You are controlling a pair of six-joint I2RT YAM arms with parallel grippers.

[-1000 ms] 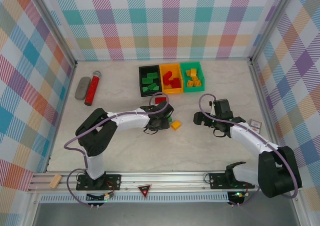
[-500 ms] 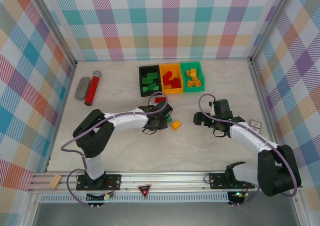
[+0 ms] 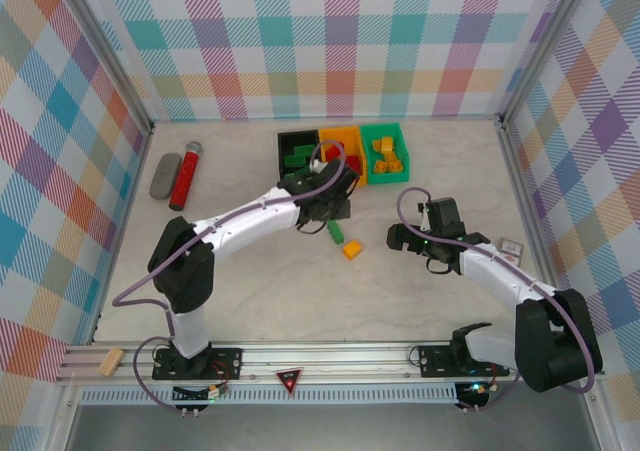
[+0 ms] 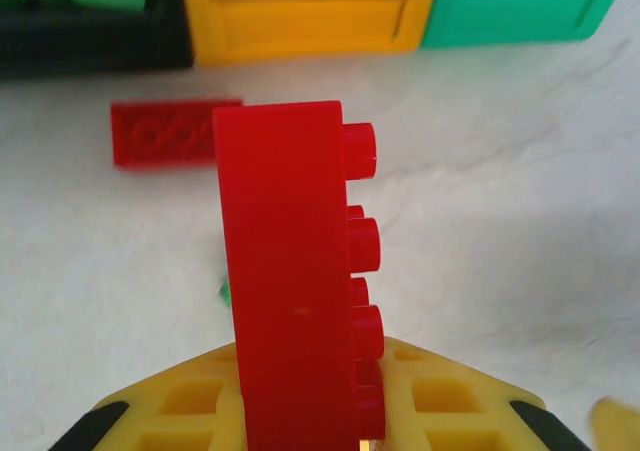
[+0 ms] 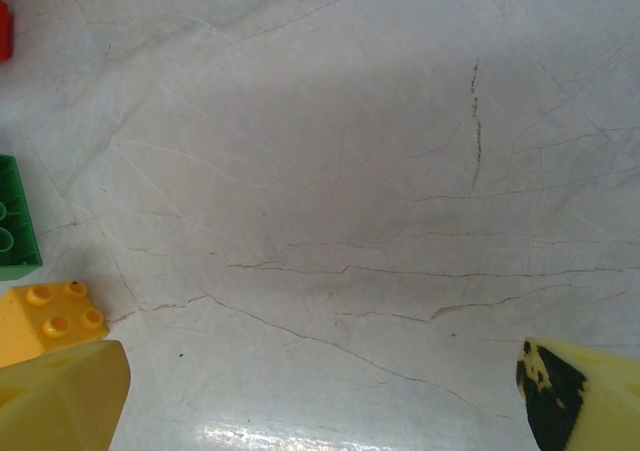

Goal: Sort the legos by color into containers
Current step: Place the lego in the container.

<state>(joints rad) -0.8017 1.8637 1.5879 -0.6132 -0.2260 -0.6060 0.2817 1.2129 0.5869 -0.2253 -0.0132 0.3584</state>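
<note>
left gripper (image 3: 333,206) has swung to the orange bin (image 4: 300,33), gripping a red brick (image 4: 285,271); right gripper (image 3: 402,237) gapes; most legos (image 3: 384,151) binned, few loose.

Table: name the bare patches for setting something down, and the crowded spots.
Free: the strip between the yellow brick and the arm bases; the right rear beside the green bin; between the red cylinder and the black bin. Crowded: before the bins, around the left tool's red brick.
</note>
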